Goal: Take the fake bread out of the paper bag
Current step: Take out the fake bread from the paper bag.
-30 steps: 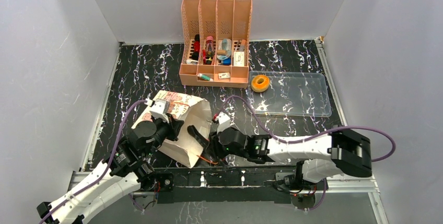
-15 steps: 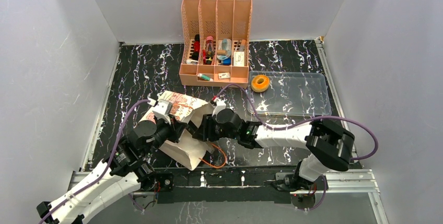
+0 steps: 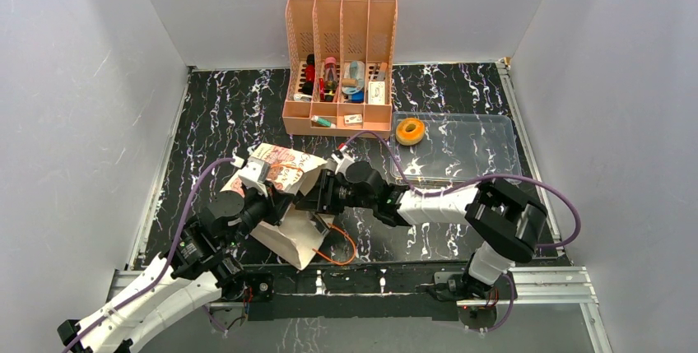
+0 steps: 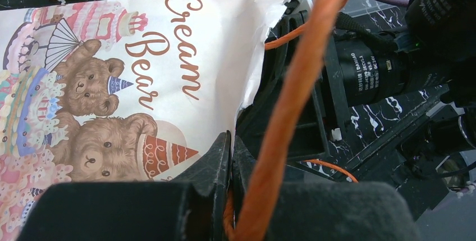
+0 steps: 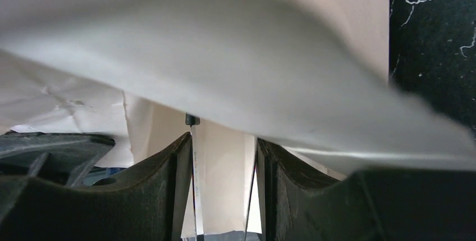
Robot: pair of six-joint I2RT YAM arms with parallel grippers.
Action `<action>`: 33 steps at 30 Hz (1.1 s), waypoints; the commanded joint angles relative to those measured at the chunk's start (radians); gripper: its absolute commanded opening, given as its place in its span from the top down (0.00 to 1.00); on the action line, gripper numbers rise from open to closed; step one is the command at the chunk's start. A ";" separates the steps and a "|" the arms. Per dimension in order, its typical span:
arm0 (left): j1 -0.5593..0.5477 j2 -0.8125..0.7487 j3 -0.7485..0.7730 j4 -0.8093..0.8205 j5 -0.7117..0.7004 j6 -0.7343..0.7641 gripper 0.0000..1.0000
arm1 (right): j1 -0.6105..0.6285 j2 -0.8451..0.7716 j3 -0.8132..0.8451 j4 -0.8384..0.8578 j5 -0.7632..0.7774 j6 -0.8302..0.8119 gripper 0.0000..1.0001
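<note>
The paper bag [image 3: 284, 174] lies on its side at the near left, its bear picture [image 4: 112, 100] facing up. My left gripper [image 3: 276, 198] is shut on the edge of the bag's mouth [image 4: 230, 146], with an orange cord handle [image 4: 297, 83] caught beside its fingers. My right gripper [image 3: 311, 202] is pushed into the bag's mouth; its fingers stand apart [image 5: 223, 151] with only beige paper between them. One golden-brown ring of fake bread [image 3: 410, 131] lies on the clear tray. No other bread shows; the bag's inside is hidden.
A clear plastic tray [image 3: 469, 160] lies at the right. A peach desk organizer [image 3: 340, 32] with small items stands at the back. A loose orange cord handle [image 3: 347, 246] loops on the table by the bag. Grey walls close three sides.
My right gripper has moved left and away from the near edge, going into the bag's mouth. My left gripper keeps its hold on the bag's edge, and the bag has shifted slightly.
</note>
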 commanded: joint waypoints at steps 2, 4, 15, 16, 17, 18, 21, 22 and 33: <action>-0.001 -0.019 0.011 0.047 0.040 -0.006 1.00 | -0.012 0.004 0.014 0.118 -0.047 0.067 0.59; -0.001 -0.016 0.012 0.052 0.043 -0.003 1.00 | -0.015 0.009 0.013 0.118 -0.048 0.081 0.59; -0.001 0.003 0.011 0.086 0.065 0.004 1.00 | -0.038 0.102 -0.004 0.214 -0.106 0.186 0.56; -0.002 0.003 0.009 0.089 0.067 0.004 1.00 | -0.039 0.107 -0.003 0.218 -0.107 0.189 0.56; -0.002 0.001 0.007 0.090 0.068 0.004 1.00 | -0.040 0.113 -0.002 0.222 -0.108 0.192 0.56; 0.000 0.001 0.006 0.090 0.067 0.004 1.00 | -0.043 0.118 0.000 0.226 -0.112 0.195 0.56; -0.001 0.001 0.005 0.093 0.069 0.005 1.00 | -0.047 0.124 0.003 0.238 -0.118 0.206 0.56; -0.001 0.001 0.005 0.094 0.071 0.005 1.00 | -0.047 0.124 0.005 0.243 -0.120 0.210 0.56; -0.001 -0.001 -0.002 0.093 0.079 0.020 1.00 | -0.055 0.188 0.015 0.266 -0.145 0.241 0.55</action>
